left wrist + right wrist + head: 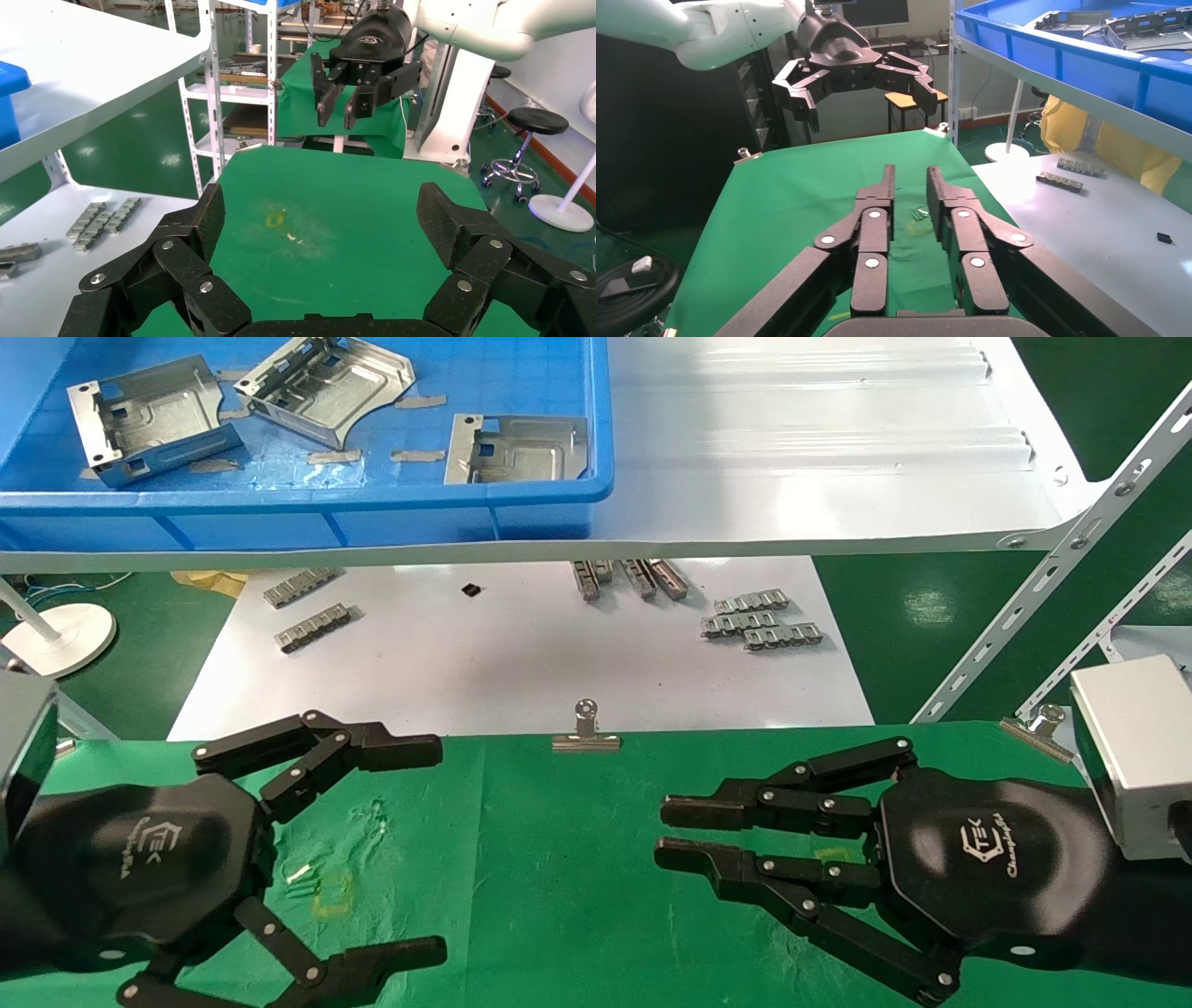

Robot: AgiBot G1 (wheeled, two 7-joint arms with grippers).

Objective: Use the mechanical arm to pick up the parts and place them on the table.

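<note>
A wrinkled green cloth-covered table (559, 859) fills the lower half of the head view, a few small silvery bits lying on it, with a glossy white shelf (838, 449) spanning the top and a blue plastic crate (521, 514) at 11 o'clock on it. Three silver stamped sheet-metal parts (149, 419) lie inside the crate, well apart from both hands, so the task appears to be at its opening step: nothing is picked up yet. The left black link-fingered mechanical arm gripper (410, 845) hovers at 8 o'clock over the cloth, fingers spread wide and empty; the right gripper (675, 831) hovers at 4 o'clock, its fingers close together but apart, gripping nothing. The next move likely calls for one arm to rise above the shelf edge and reach into the crate. Small grey toothed strips (759, 621) sit on the white sheet (521, 663) below the shelf. The left wrist view alone shows the right gripper (339, 105) from the front, against shelving and stools; the right wrist view shows the crate's side wall (1074, 60).
</note>
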